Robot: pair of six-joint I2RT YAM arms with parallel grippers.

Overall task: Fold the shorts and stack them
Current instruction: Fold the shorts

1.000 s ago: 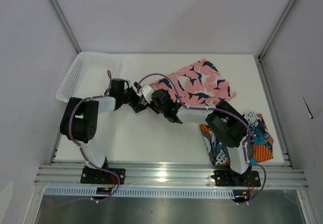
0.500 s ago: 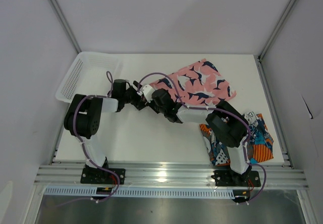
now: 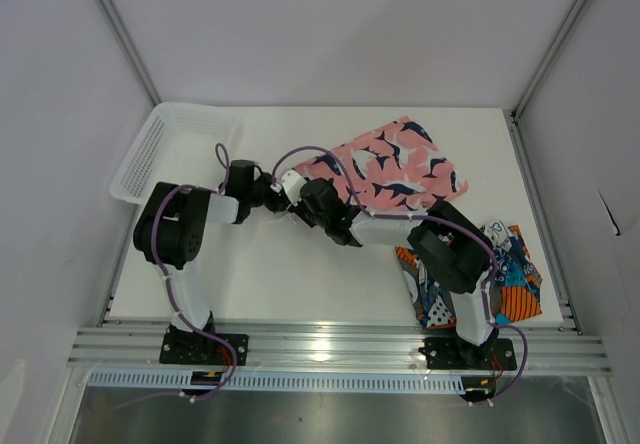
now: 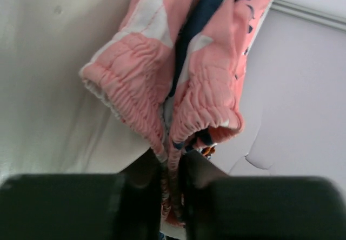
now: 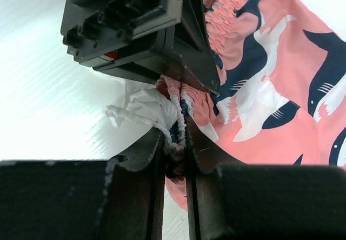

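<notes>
At mid-table the pink shorts (image 3: 400,167) lie spread, their waistband (image 4: 141,94) pinched at one corner by my left gripper (image 4: 170,168) and right gripper (image 5: 175,142), both closed on it. Light, limp cloth, I judge; the thick elastic band gives the surest hold. The print shorts (image 3: 515,276) sit near-right.

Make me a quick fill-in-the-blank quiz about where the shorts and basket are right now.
The left gripper and right gripper both pinch the ____ of the pink shorts.
The white basket sits at the far ____ corner of the table.
The printed shorts lie beside the ____ arm's base.
Missing words: waistband, left, right.
</notes>
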